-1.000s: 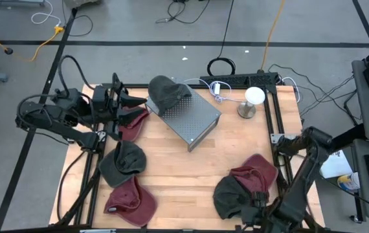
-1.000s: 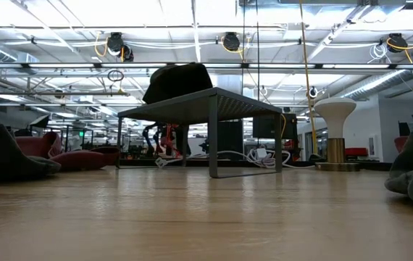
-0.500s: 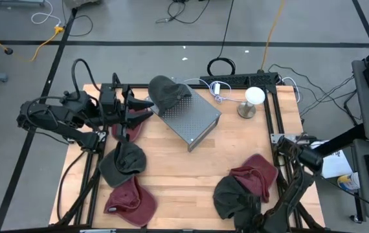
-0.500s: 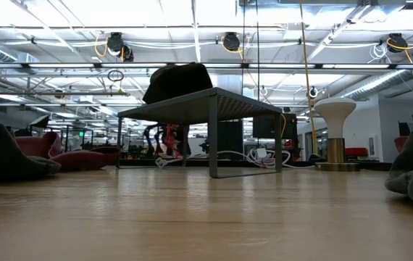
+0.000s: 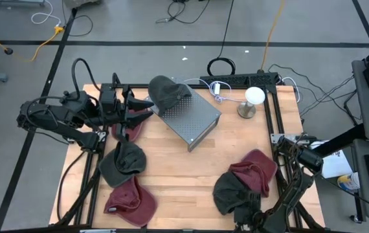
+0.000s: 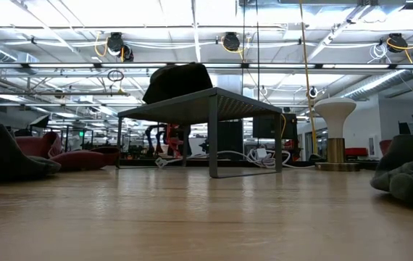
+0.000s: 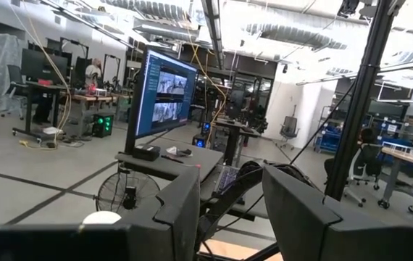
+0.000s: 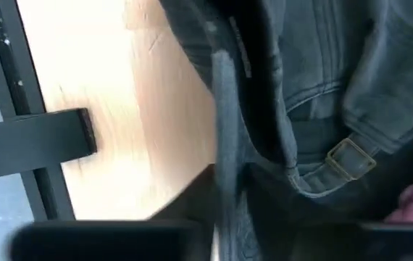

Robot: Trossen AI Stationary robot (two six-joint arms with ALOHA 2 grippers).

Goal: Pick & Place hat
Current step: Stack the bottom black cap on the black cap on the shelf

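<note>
The right hand [image 5: 248, 219] pinches the grey hat [image 5: 232, 192] — soft, light, floppy cloth — best gripped at its stiffer rear strap edge.

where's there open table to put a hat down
Bare wood lies in the middle, between the metal stand, the grey hat on the left and the hats by the right gripper. The left edge is crowded with hats and the left gripper.

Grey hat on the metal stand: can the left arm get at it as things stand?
Probably yes. The left pincer is held part open well above the grey hat atop the metal stand, with nothing between them.
</note>
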